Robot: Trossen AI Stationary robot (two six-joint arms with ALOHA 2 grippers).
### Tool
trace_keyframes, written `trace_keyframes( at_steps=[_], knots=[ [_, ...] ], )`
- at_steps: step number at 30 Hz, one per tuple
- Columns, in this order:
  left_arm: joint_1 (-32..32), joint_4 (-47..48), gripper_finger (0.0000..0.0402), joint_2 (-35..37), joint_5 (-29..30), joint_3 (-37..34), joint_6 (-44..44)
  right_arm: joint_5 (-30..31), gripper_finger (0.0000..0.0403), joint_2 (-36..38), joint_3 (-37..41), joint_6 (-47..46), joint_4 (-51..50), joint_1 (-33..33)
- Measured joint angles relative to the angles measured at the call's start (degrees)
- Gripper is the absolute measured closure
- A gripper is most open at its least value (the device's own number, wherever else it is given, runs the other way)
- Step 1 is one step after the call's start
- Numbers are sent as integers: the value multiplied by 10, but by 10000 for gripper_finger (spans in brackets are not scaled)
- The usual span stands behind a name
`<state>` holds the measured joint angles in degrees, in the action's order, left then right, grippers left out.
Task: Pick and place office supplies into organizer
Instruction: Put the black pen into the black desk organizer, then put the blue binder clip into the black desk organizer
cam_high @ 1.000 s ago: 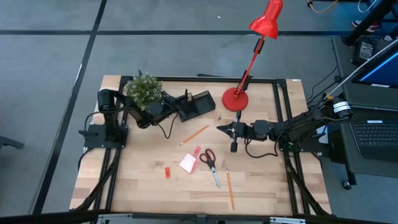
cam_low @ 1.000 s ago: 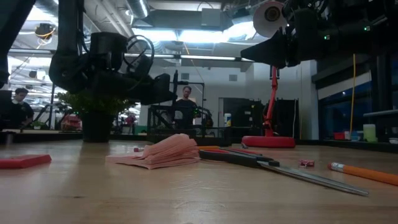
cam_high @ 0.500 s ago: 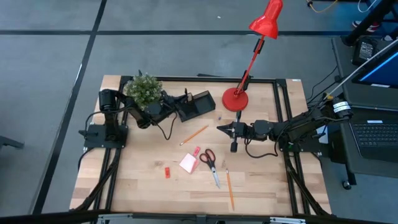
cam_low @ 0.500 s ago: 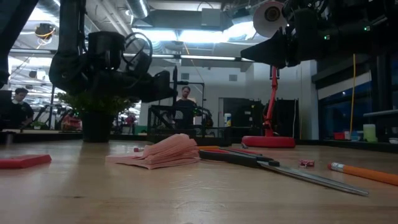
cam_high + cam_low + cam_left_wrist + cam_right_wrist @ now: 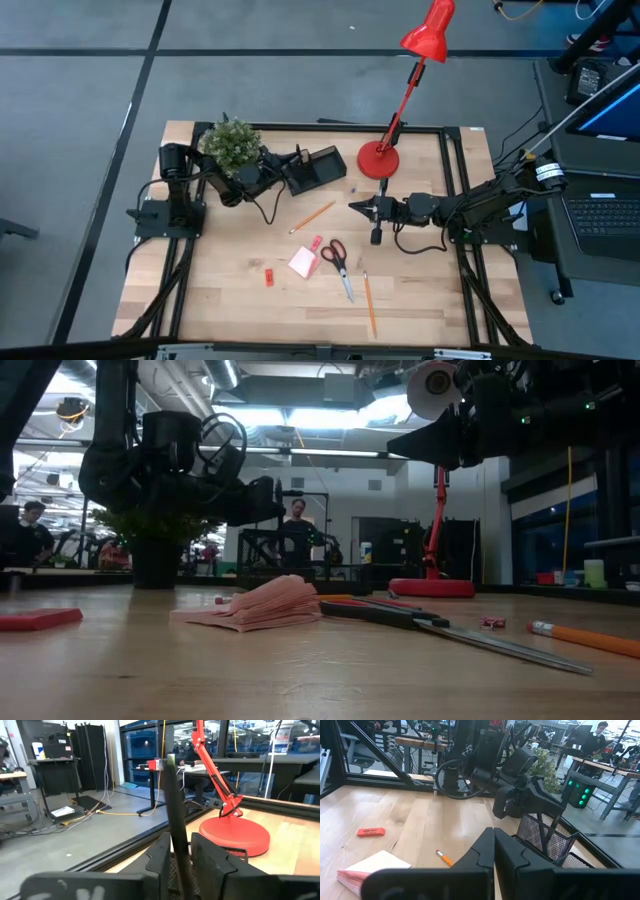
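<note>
Pen (image 5: 176, 827) stands upright between your left gripper (image 5: 184, 862) fingers, just loosening, over the mesh organizer (image 5: 550, 840) at the table's far edge. Release off-centre and you risk it tipping outside. Right gripper (image 5: 492, 851) waits clenched.

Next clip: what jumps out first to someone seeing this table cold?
The red desk lamp leaning over the table's far edge catches the eye first, with the green plant at the far left corner. The left gripper hovers over the black mesh organizer, a dark pen upright between its fingers. Scissors, a pink note pad and pencils lie scattered mid-table.
</note>
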<state>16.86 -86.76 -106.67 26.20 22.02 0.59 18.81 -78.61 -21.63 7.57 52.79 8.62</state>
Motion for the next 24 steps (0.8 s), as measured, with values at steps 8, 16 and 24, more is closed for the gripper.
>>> trace_keyframes(
  at_steps=[8,16,24],
  knots=[
    [0,0,300,0,7,0,12,0,395,0,0,0,0,0],
    [-7,-15,300,12,6,0,33,0,395,0,0,-5,-6,0],
    [-55,8,301,111,5,0,121,0,395,0,0,-14,-8,0]
  ],
)
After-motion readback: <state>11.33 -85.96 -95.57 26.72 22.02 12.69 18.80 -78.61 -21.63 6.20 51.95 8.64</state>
